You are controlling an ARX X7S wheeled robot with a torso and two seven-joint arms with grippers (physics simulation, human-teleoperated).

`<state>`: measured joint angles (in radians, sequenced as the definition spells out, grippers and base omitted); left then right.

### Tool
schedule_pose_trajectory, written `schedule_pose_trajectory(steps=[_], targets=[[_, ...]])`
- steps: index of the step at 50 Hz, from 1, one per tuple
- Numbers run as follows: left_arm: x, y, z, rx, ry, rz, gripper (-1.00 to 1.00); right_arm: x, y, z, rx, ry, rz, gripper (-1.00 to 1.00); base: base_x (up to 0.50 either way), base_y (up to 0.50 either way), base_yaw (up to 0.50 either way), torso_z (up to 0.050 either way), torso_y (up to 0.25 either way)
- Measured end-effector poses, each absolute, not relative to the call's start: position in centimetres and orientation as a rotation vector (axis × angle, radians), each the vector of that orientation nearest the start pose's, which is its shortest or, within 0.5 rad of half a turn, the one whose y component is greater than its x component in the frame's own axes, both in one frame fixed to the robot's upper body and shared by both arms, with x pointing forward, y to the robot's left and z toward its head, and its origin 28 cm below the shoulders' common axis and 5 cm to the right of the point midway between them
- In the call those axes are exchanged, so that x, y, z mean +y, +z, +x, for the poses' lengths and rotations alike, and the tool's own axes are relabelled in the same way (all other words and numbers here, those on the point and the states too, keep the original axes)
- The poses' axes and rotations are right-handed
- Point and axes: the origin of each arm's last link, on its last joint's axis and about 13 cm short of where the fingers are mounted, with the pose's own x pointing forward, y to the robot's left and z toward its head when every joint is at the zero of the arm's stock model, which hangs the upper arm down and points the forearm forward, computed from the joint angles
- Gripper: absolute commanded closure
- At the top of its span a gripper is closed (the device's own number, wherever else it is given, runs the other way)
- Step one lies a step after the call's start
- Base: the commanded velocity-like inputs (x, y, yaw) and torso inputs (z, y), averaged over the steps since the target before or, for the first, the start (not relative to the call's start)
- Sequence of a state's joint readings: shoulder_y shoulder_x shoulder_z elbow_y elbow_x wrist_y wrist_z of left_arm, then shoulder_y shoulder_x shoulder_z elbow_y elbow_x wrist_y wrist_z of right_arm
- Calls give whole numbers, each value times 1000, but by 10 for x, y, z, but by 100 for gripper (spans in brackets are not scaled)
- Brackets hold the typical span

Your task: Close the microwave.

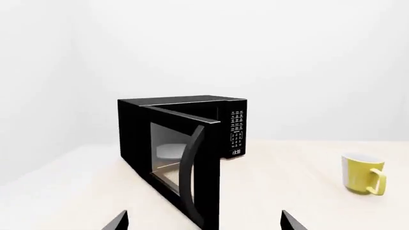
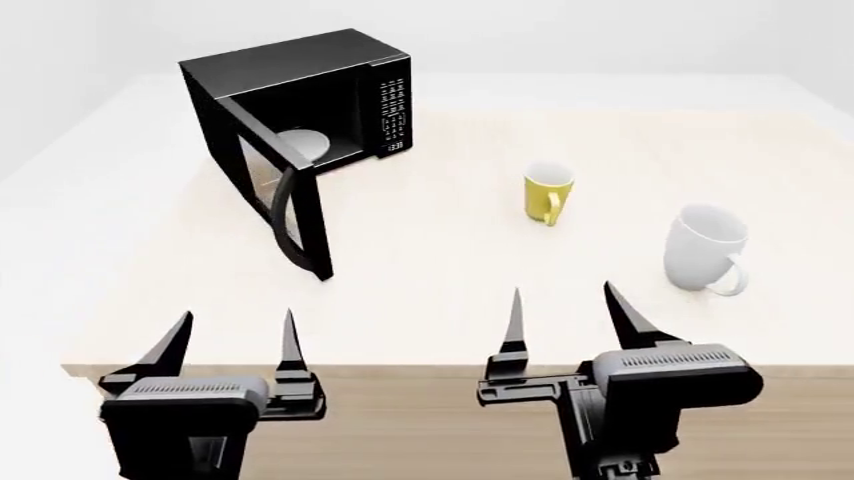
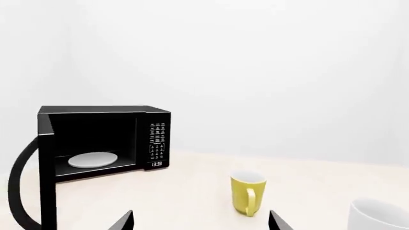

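Observation:
The black microwave [image 2: 300,85] stands at the table's far left with its windowed door [image 2: 274,195] swung wide open toward me. Its curved handle [image 2: 283,215] is on the door's free edge, and the white plate [image 2: 310,143] lies inside. The button panel [image 2: 392,112] faces me, at the right end of the front. The microwave also shows in the left wrist view [image 1: 185,139] and the right wrist view [image 3: 102,139]. My left gripper [image 2: 238,342] is open and empty near the table's front edge, in front of the door. My right gripper [image 2: 571,318] is open and empty at the front right.
A yellow mug [image 2: 547,192] stands mid-table, right of the microwave, and a white mug [image 2: 703,248] stands further right and nearer me. The light wooden table [image 2: 427,250] has its front edge just under both grippers. White walls lie behind.

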<state>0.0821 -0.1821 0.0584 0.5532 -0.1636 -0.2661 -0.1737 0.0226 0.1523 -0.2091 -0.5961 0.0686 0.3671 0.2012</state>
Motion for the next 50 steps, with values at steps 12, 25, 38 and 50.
schedule_pose_trajectory(steps=[12,25,38,50], targets=[[219,95,185,-187,25,-5,-100,-77,114,195,-257,72,-57,-100,67,0,0,0,0],[219,96,186,-187,25,-6,-100,-77,116,195,-278,80,-55,-100,296,0,0,0,0],[219,95,185,-187,25,-8,-100,-78,117,194,-285,64,-60,-100,0,462,0,0,0],[220,95,185,-186,29,-5,-100,-77,117,194,-287,68,-59,-100,0,359,0,0,0]])
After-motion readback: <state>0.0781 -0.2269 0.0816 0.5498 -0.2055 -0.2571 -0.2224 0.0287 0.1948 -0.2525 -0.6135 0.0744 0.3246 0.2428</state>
